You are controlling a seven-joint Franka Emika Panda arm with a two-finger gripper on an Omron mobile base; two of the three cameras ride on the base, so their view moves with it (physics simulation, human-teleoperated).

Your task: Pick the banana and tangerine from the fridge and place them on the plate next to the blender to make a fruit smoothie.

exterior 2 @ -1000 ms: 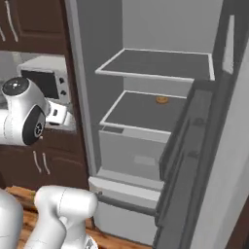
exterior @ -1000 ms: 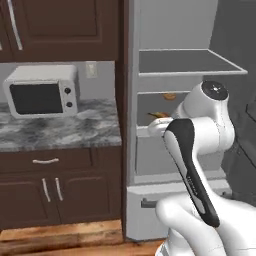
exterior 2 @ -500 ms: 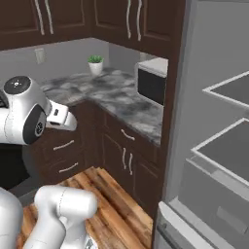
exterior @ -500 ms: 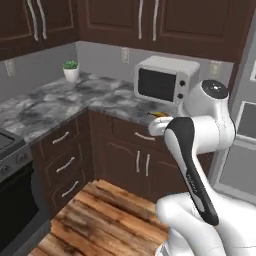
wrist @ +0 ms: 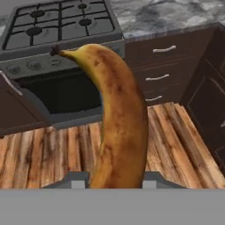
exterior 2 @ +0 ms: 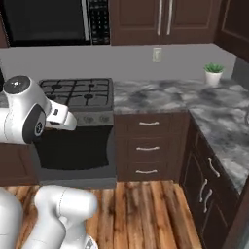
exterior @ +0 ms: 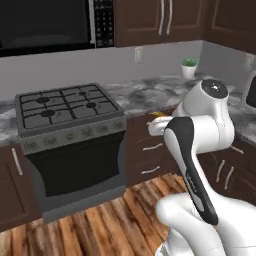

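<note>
The banana (wrist: 118,114), orange-brown with dark speckles and a dark tip, stands up large in the middle of the hand view. My gripper (wrist: 115,181) is shut on its lower end, one finger on each side. In the left base view the gripper (exterior: 154,125) is held out in front of the arm at counter height, with a bit of the banana (exterior: 160,114) showing above it. The hand hangs over the wooden floor, facing the stove. The fridge, tangerine, plate and blender are out of view.
A grey gas stove (exterior: 70,107) with a dark oven door stands ahead, under a black microwave (exterior 2: 48,22). A marble counter (exterior 2: 160,95) with dark drawers runs right into a corner, where a small potted plant (exterior 2: 213,74) stands. Wooden floor (exterior 2: 146,209) lies below.
The whole picture has swung from the open fridge past the white microwave to the stove, so the base has moved. The arm keeps its pose.
</note>
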